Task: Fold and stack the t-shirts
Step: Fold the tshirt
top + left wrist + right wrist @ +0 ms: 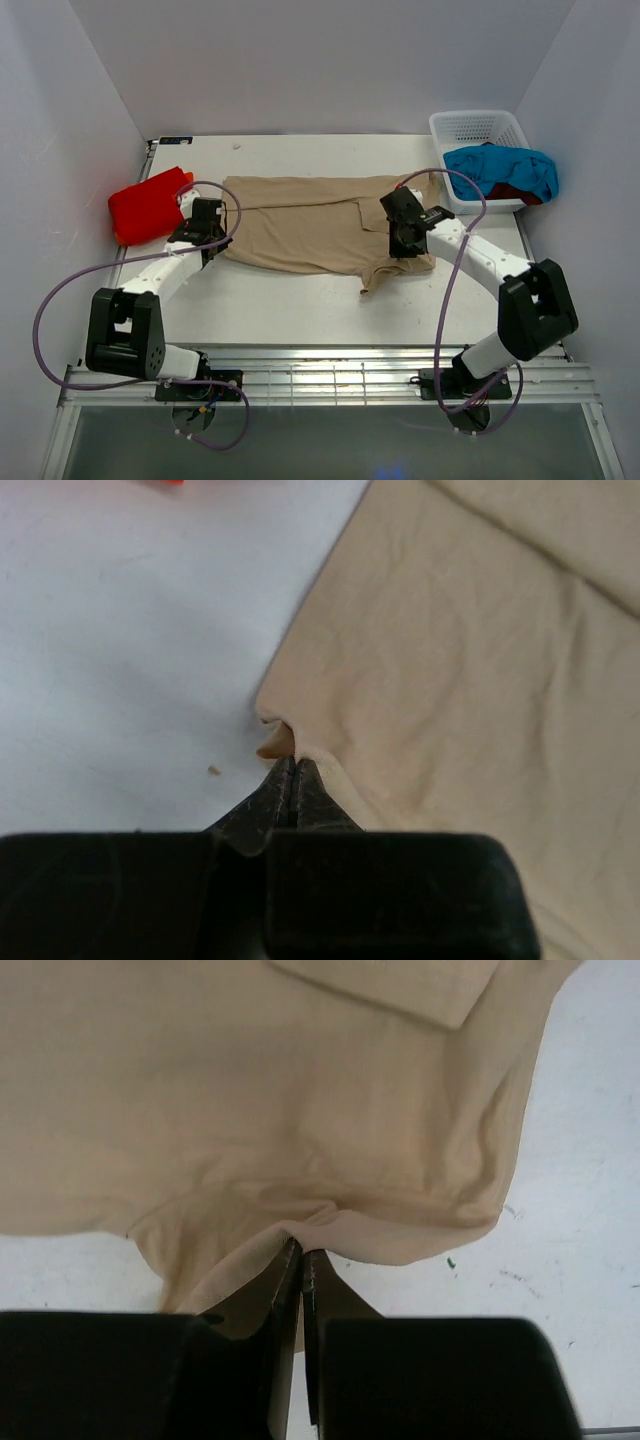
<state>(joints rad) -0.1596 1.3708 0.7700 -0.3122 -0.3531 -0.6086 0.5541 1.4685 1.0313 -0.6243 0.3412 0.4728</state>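
Early stage: one of four apparently folded. Grips the near-left corner of the tan t-shirt [300, 225] with the left fingers [275, 800], closed tight on cloth. Grips its near-right hem with the right fingers [270, 1290], likewise closed. Lies spread mid-desk [300, 300], one flap turned in, fold unfinished. Stacks nothing yet: red t-shirt [148, 205] at far left, turquoise t-shirt [500, 168] and dark red t-shirt [522, 194] heaped over the basket [470, 122].

Top view: bright, even light from overhead. White table [300, 300] and walls [300, 60] are near washed out; shadows are short and soft. Frame edges bend slightly. Wrist views: tan shirt [450, 680] sharp mid-frame, thin shadow along its edge. Both the left gripper [292, 763] and right gripper [300, 1248] sit close to the lens, dark, soft-focused.
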